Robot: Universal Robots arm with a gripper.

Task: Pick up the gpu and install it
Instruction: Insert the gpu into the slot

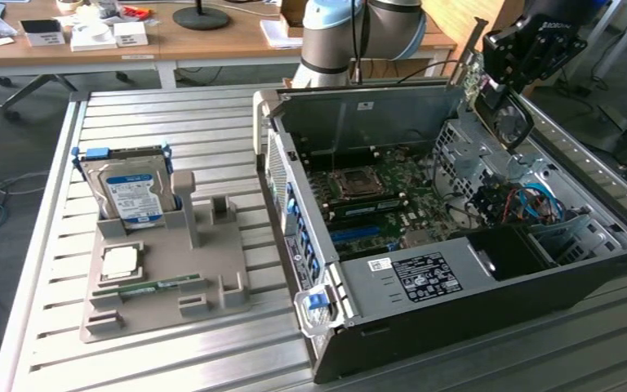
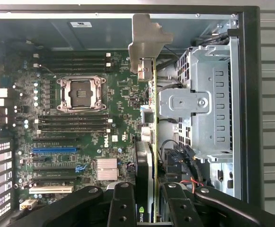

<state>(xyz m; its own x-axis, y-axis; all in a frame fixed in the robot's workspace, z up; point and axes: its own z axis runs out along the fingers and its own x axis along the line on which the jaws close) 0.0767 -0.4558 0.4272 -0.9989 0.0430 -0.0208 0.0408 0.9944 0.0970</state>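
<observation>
Wrist view: the pincer (image 2: pixel 149 203) grips the gpu (image 2: pixel 146 161) edge-on, silver bracket foremost, above the motherboard (image 2: pixel 123 94) inside the open computer case (image 2: pixel 248 94). The card bears an NVIDIA logo and the board reads "DELL". Exterior view: the case stands on the bench (image 1: pixel 161 122).

Your gpu (image 2: pixel 146 161) hangs above the open computer case (image 1: pixel 509 314); on the surface (image 1: pixel 183 363), the parts tray (image 1: pixel 210 273) lies to the exterior view's left.
</observation>
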